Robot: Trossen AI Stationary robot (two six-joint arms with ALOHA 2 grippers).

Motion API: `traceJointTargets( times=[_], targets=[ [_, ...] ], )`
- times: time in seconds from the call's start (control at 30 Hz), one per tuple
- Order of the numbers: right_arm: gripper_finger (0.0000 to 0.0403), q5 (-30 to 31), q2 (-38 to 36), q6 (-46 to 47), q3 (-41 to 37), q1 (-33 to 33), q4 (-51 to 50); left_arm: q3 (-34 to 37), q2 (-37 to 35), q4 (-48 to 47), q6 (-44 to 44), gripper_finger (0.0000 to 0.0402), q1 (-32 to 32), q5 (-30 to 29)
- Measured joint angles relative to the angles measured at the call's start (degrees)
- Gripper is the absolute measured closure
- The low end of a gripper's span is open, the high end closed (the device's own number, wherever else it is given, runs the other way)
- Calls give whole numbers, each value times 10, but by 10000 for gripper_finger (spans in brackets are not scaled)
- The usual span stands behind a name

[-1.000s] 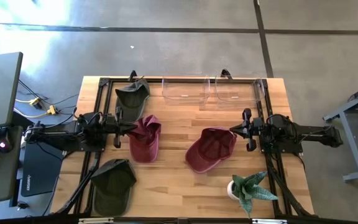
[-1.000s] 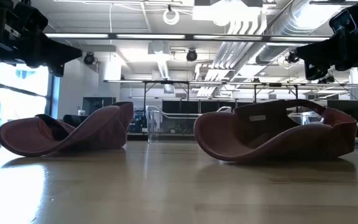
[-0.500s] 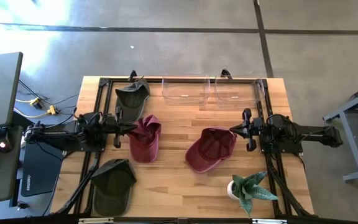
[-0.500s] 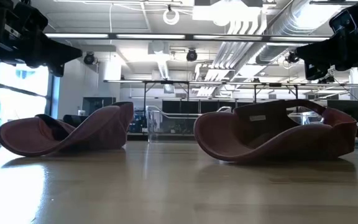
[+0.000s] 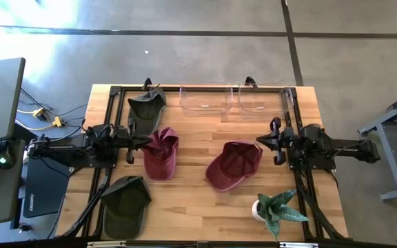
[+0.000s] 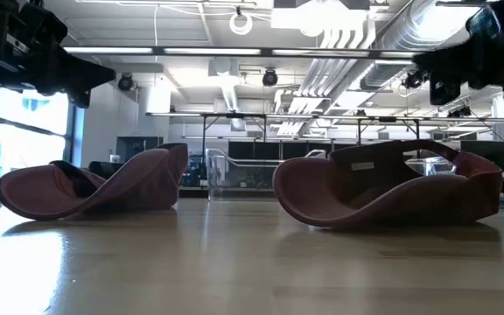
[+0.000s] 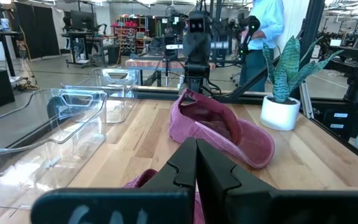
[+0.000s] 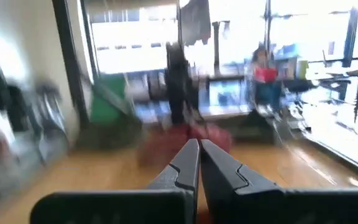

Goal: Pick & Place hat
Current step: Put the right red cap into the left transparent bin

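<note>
Two maroon hats lie on the wooden table: one at the centre left (image 5: pixel 160 153) (image 6: pixel 94 188), resting on its brim and crown. The other, at the centre right (image 5: pixel 234 165) (image 6: pixel 383 192) (image 7: pixel 222 130), lies with its opening up. My left gripper (image 5: pixel 147 140) (image 7: pixel 196 155) is shut and level, hovering above the left hat's edge. My right gripper (image 5: pixel 258 142) (image 8: pixel 199 152) is shut too, raised beside the right hat's right edge. Both arms sit well above the hats in the low view.
Two olive hats lie at the far left (image 5: pixel 147 107) and near left (image 5: pixel 125 203). Two clear bins (image 5: pixel 205 98) (image 5: pixel 264 100) stand along the far edge. A potted plant (image 5: pixel 274 210) stands near right. A person (image 7: pixel 263 25) is in the room beyond.
My right gripper has tipped its fingers upward and rolled a little, rising slightly in the low view, and stays shut. The hats lie as before.
</note>
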State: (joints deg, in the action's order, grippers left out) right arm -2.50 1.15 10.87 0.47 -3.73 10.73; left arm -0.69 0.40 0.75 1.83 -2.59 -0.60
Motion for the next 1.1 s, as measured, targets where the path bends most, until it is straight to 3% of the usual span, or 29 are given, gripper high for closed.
traceJointTargets(
  times=[0.07, 0.23, 0.33, 0.43, 0.63, 0.9, 1.1],
  targets=[
    [391, 5, 0, 85, 0, 0, 40, 0, 0, 0, 0, 401, 0, 0],
    [391, -8, 9, 146, 0, 0, 108, 0, 0, 0, 0, 401, 0, 0],
    [391, -8, 32, 139, 0, 4, 130, 0, 0, 0, 0, 401, 0, 0],
    [391, 32, 71, 110, 2, 17, 127, 0, 0, 0, 0, 401, 0, 0],
    [391, 55, 190, 35, 44, 51, 145, 0, 0, 0, 0, 401, 0, 0],
    [390, 51, 390, -68, 197, 118, 126, 0, 0, 0, 0, 401, 0, 0],
    [345, 62, 551, -81, 378, 145, -48, 0, 0, 0, 0, 401, 0, 0]
  ],
)
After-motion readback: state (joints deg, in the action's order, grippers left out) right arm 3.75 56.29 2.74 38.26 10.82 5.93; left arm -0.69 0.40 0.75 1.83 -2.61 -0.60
